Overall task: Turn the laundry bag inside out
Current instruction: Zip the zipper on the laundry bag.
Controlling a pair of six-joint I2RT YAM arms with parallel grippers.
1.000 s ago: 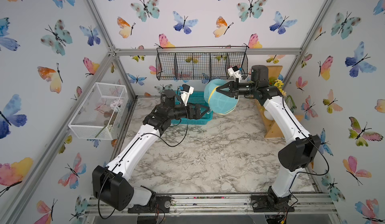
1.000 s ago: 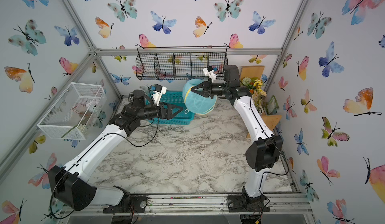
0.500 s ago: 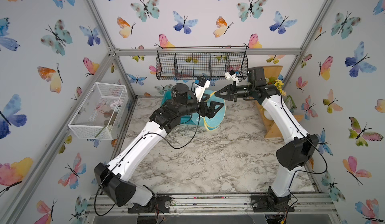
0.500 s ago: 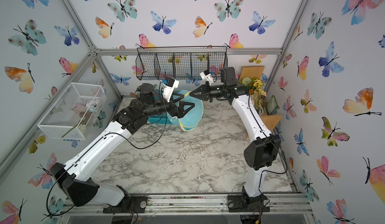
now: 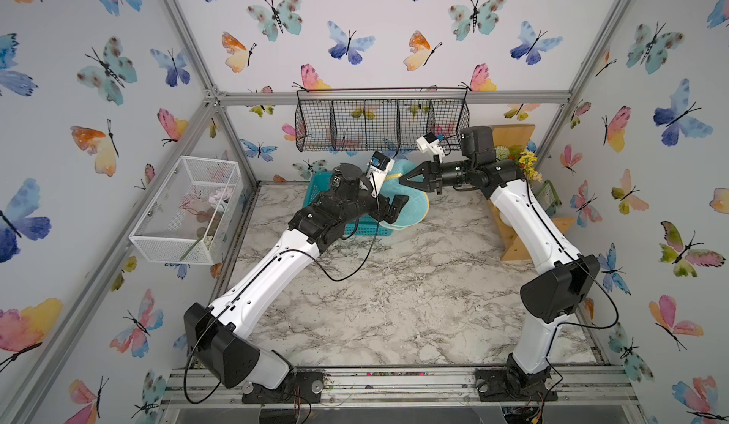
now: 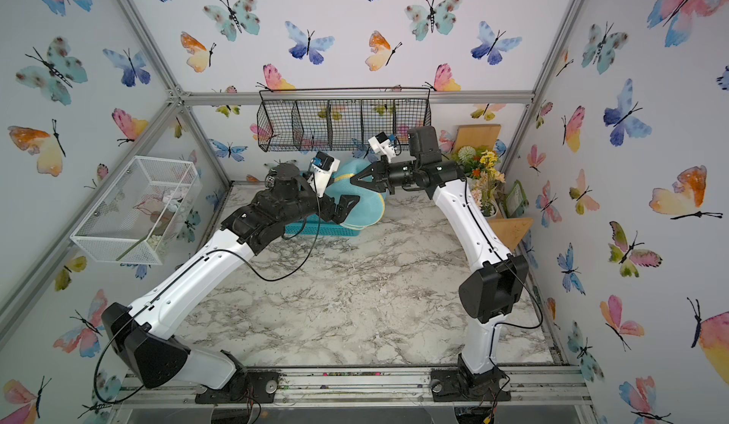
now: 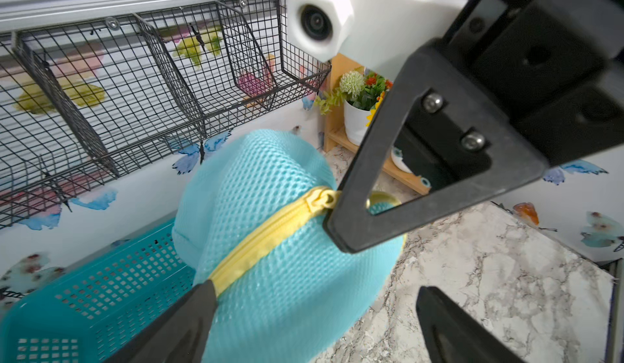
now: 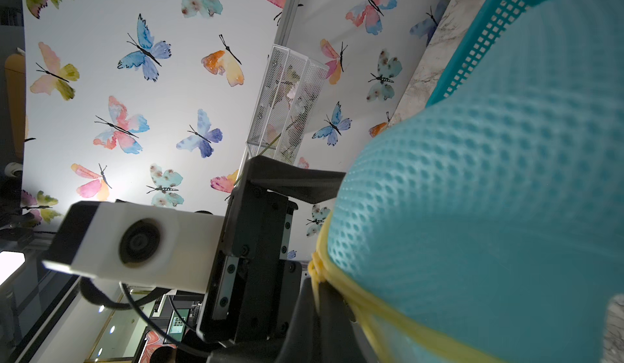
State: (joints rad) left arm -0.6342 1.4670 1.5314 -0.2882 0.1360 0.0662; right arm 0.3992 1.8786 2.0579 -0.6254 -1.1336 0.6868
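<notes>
The laundry bag [image 5: 412, 205] [image 6: 369, 209], light-turquoise mesh with yellow piping, hangs in the air from my right gripper, in front of the teal basket [image 5: 367, 232] [image 6: 311, 228]. My right gripper [image 5: 402, 180] [image 6: 353, 180] is shut on the yellow zipper end at the bag's top edge, as the left wrist view shows [image 7: 332, 216]. In the right wrist view the piping is pinched between its jaws [image 8: 319, 297]. My left gripper [image 5: 394, 210] [image 6: 347, 205] is open, with the bag [image 7: 287, 277] between its spread fingers [image 7: 182, 324]. One finger touches the yellow seam.
A black wire basket [image 5: 378, 126] hangs on the back wall just above both grippers. A white mesh box [image 5: 189, 205] is fixed to the left wall. A wooden shelf with flowers [image 5: 516, 157] stands at the back right. Marble tabletop [image 5: 394, 292] lies in front.
My left gripper turned beside the bag, and its open fingers now straddle it. The bag sank from a raised round shape to a flattened one. The right gripper kept its grip.
</notes>
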